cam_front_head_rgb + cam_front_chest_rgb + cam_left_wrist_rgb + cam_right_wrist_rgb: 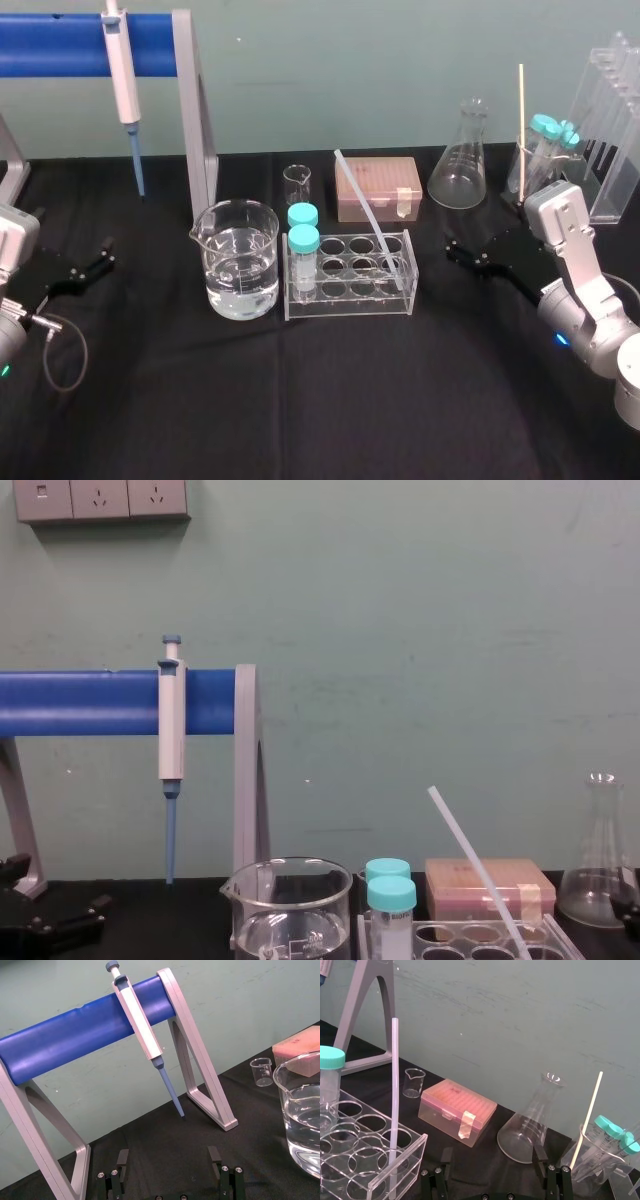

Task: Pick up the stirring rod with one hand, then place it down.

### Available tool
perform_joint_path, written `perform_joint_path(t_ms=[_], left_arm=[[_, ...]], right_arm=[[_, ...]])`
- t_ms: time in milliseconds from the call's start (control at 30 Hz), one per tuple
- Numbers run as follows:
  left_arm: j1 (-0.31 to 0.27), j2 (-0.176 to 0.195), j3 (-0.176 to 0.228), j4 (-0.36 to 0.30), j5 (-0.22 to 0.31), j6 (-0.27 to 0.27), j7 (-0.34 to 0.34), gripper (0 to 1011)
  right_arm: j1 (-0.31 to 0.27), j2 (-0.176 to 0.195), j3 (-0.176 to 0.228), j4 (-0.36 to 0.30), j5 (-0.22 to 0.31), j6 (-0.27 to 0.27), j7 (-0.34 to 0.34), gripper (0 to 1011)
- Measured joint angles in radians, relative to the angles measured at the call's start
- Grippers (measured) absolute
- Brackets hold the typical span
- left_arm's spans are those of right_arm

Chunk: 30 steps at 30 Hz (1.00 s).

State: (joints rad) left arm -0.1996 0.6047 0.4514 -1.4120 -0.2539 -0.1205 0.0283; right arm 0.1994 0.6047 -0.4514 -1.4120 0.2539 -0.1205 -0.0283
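The stirring rod (372, 215) is a thin translucent-white stick leaning tilted in a back hole of the clear tube rack (348, 300); it also rises through the rack in the right wrist view (394, 1110) and the chest view (478, 870). My right gripper (468, 252) rests low over the black table to the right of the rack, open and empty, its fingers (442, 1172) spread wide and apart from the rod. My left gripper (95, 262) is parked at the far left, open with nothing between its fingers (120, 1167).
A beaker of water (238, 262) stands left of the rack, and two teal-capped tubes (302, 250) sit in it. Behind are a small beaker (297, 186), a pink tip box (378, 188) and a conical flask (460, 160). A pipette (124, 85) hangs on the blue stand (60, 45).
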Motion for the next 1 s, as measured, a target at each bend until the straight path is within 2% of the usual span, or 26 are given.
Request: perform_joint_path(t_ms=[1000], left_arm=[[0.000,0.000,0.000,0.000,0.000,0.000,0.000,1000]], right_arm=[[0.000,0.000,0.000,0.000,0.000,0.000,0.000,1004]])
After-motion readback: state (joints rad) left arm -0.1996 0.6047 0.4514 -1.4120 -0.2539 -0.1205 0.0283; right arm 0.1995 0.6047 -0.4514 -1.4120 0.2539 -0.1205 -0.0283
